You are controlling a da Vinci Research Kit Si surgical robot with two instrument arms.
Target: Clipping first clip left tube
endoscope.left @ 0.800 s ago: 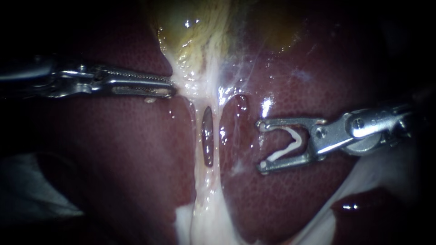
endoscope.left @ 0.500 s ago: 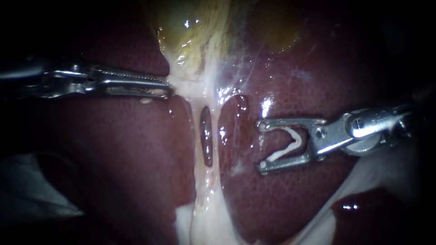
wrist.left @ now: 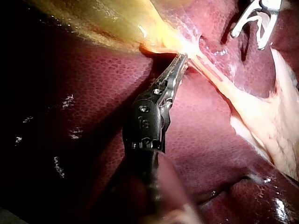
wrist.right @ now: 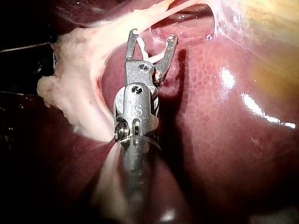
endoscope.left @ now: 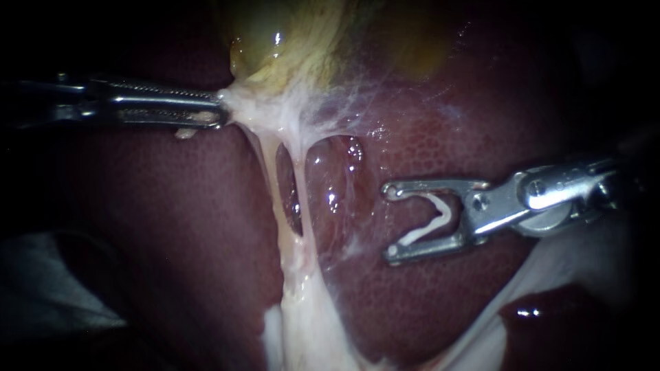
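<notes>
My left instrument (endoscope.left: 220, 110) comes in level from the left, its jaws shut on pale tissue at the neck of the yellow-green gallbladder (endoscope.left: 275, 41). The left wrist view shows the same grip (wrist.left: 182, 58). Two pale strands hang taut below it: the left tube (endoscope.left: 270, 175) and the right tube (endoscope.left: 306, 185), with a dark gap between them. My right instrument (endoscope.left: 390, 223) lies to their right over the liver (endoscope.left: 172, 227), clear of both tubes. Its jaws stand wide apart, holding a white clip (endoscope.left: 433, 220). The right wrist view shows that clip (wrist.right: 149, 53) in the jaws (wrist.right: 153, 35).
The tubes merge into a wad of white fatty tissue (endoscope.left: 309, 323) low in the endoscope view. A glistening liver lobe (endoscope.left: 337, 185) sits between the tubes and the clip. Pale membrane (endoscope.left: 550, 275) lies under the right shaft.
My left instrument has pulled the gallbladder neck left and upward. The tubes now slant and stretch tighter, and the gap between them is wider. The right instrument has hardly moved.
</notes>
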